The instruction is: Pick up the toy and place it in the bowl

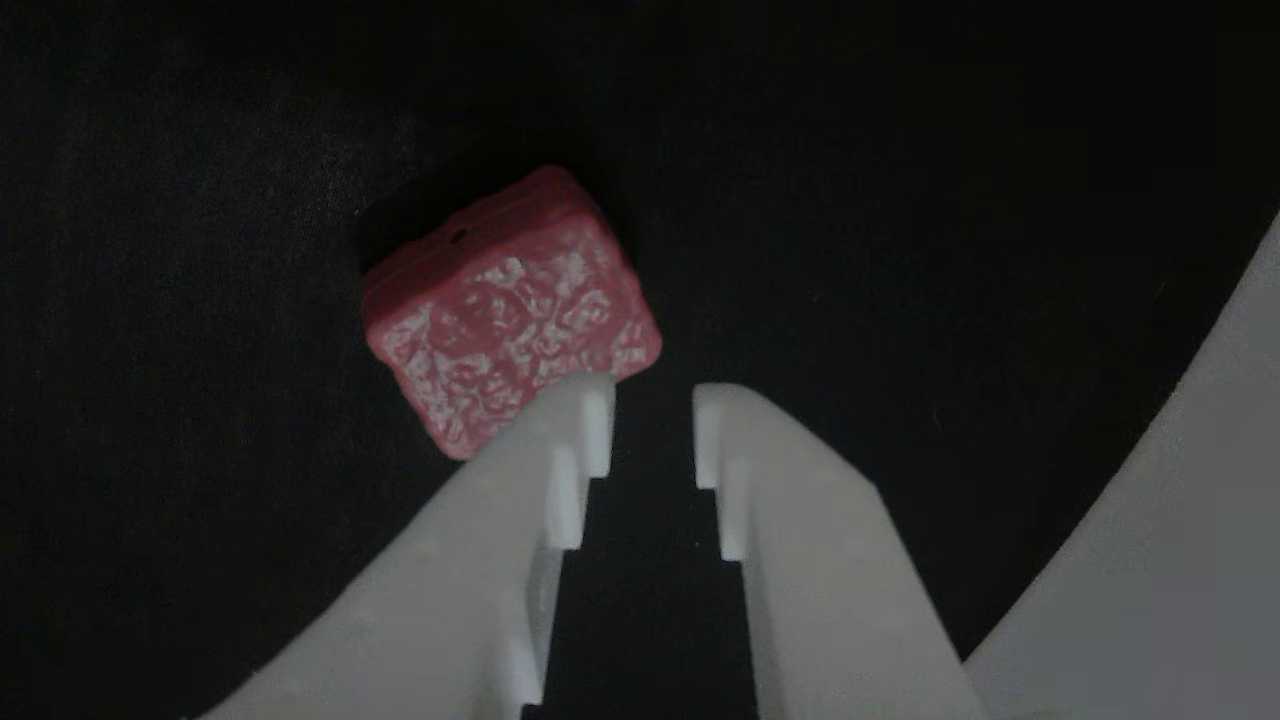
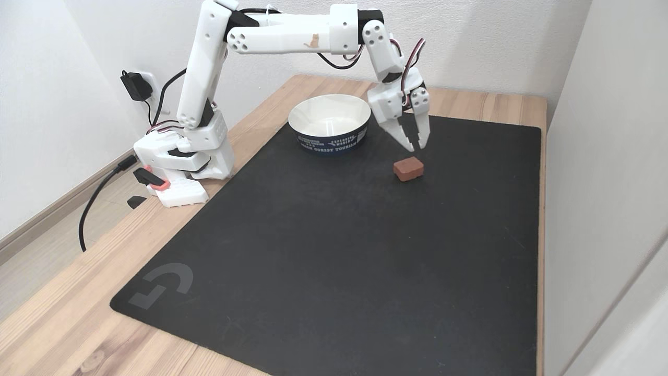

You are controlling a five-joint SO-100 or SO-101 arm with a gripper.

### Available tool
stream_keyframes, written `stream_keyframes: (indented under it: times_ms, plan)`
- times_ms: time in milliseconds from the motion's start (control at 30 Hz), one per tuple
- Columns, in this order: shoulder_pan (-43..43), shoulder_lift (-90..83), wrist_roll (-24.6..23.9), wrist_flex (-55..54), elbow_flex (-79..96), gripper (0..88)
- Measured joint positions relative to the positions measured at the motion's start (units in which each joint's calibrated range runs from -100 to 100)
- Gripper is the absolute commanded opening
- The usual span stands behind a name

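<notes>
Fixed view, nearest first: a black mat (image 2: 334, 250) is covering most of the wooden counter (image 2: 57, 313). The toy (image 2: 408, 168) is lying on the mat, free of any grip. The gripper (image 2: 416, 145) is hanging just above it at 12 o'clock, jaws parted and holding nothing. The bowl (image 2: 330, 123) is sitting at about 10 o'clock from the toy, near the mat's far edge. In the other view, the toy (image 1: 510, 312) is showing its bumpy face beside the gripper (image 1: 652, 415).

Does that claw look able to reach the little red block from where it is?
Probably yes. The gripper hangs just above the toy, jaws slightly parted, with bare mat between them.
</notes>
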Motion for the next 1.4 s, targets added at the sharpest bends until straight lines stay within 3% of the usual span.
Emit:
stream_keyframes:
  times_ms: [100, 200, 333, 767, 900, 933, 1033, 1133, 1400]
  plan:
    - [0.0, 0.0, 1.2, 0.8, 0.0, 2.8]
    - [0.0, 0.0, 7.3, 1.4, 0.0, 2.8]
    - [0.0, 0.0, 11.5, 3.1, 0.0, 2.8]
    - [0.2, 0.0, 12.9, 3.5, 0.0, 3.9]
    - [0.2, 0.0, 12.9, 3.6, 0.0, 20.9]
    - [0.2, 0.0, 12.9, 4.2, 0.0, 29.4]
    - [1.6, 0.0, 12.9, 6.7, 0.0, 37.5]
    - [2.3, 0.0, 12.9, 12.4, 0.0, 38.8]
    - [2.6, 0.0, 12.9, 13.3, 0.0, 38.8]
